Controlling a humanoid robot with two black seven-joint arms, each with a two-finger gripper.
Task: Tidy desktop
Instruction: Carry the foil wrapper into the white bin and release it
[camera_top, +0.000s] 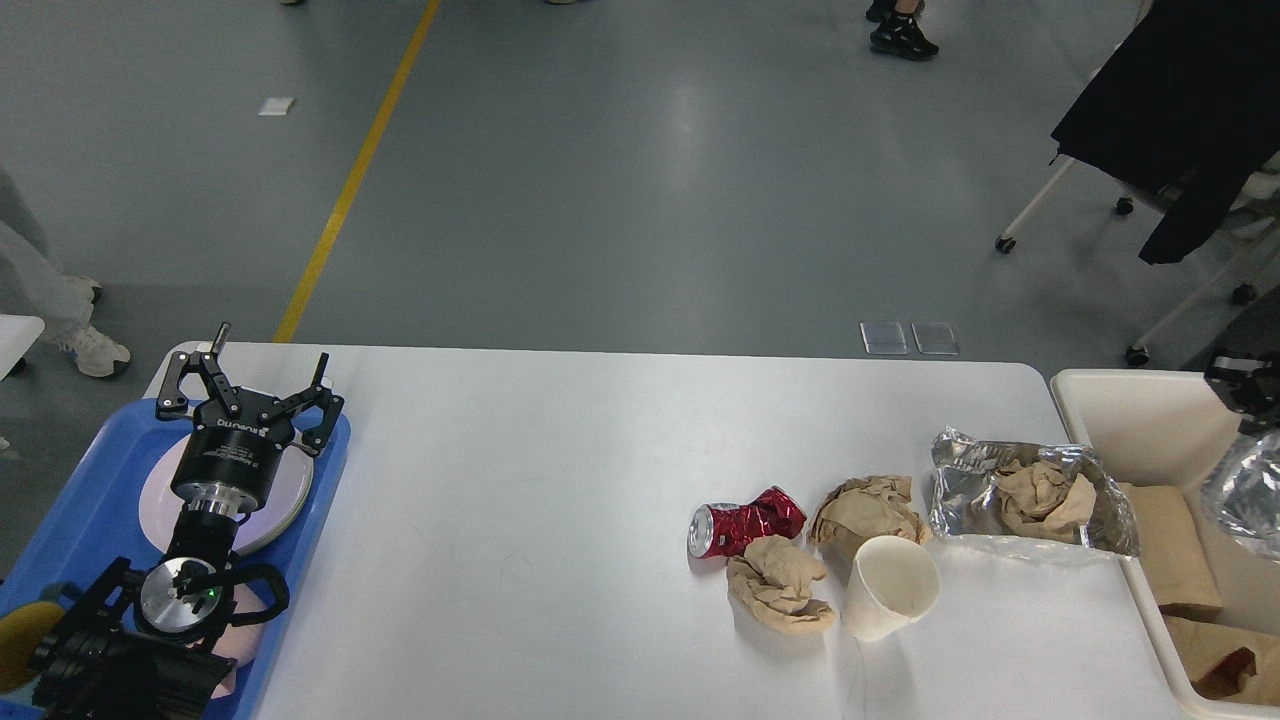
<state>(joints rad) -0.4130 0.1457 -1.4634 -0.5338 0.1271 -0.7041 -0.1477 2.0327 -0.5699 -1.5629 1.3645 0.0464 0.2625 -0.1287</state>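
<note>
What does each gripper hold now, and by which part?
The left gripper is open and empty. The right gripper carries a crinkled silver bag by its top edge.
</note>
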